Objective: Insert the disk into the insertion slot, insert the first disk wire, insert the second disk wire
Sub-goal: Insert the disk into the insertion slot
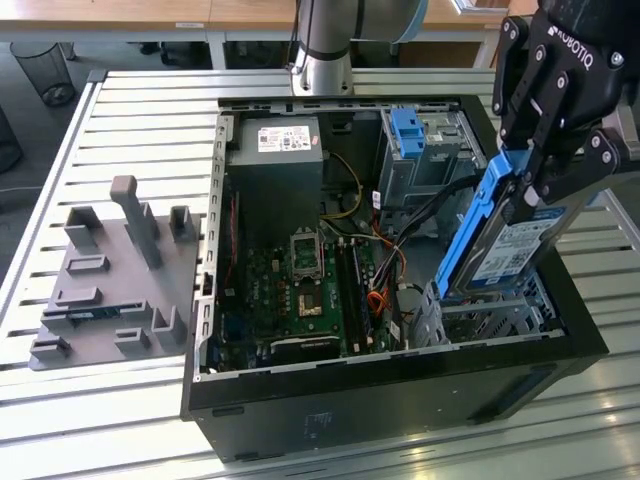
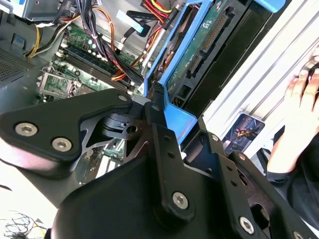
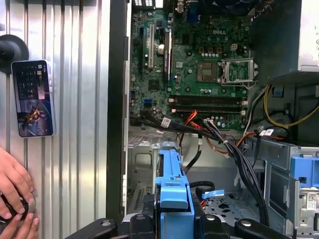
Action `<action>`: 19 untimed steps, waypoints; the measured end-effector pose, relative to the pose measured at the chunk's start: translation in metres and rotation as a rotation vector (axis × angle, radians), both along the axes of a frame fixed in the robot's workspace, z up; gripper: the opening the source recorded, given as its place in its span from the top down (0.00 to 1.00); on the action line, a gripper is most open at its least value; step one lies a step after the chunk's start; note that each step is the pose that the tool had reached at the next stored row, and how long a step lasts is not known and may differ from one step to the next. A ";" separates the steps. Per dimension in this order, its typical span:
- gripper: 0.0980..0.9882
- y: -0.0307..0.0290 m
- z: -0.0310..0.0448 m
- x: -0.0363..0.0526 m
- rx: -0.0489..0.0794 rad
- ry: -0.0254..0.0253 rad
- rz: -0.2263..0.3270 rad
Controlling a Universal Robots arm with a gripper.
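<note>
Gripper (image 1: 548,192) pinches the disk (image 1: 505,255) by its blue frame, the disk steeply tilted, lower end at the insertion slot (image 1: 492,316).

A grey fixture plate (image 1: 100,300) sits to the exterior view's left of the open computer case (image 1: 400,400). A phone (image 3: 33,98) lies flat on the slatted table (image 3: 75,99).

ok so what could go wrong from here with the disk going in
The disk hangs tilted in the gripper, its lower end at the insertion slot; at that angle it may jam on the cage edge.
The black cable bundle and orange wires lie close beside the slot and might get pinched.
A person's hand rests on the table beside the case, perhaps close enough to be struck.
</note>
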State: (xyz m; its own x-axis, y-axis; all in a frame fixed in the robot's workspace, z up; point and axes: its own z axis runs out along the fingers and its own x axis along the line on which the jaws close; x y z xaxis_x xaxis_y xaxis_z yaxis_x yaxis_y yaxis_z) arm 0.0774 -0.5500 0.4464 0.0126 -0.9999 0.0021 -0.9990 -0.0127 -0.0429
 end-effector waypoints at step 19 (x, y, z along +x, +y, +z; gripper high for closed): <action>0.70 0.0030 -0.0108 -0.0013 0.001 -0.0001 0.000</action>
State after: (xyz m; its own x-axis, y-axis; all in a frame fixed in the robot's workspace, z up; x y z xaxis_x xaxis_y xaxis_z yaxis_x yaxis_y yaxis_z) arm 0.0761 -0.5470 0.4357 0.0126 -0.9999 0.0008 -0.9990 -0.0127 -0.0430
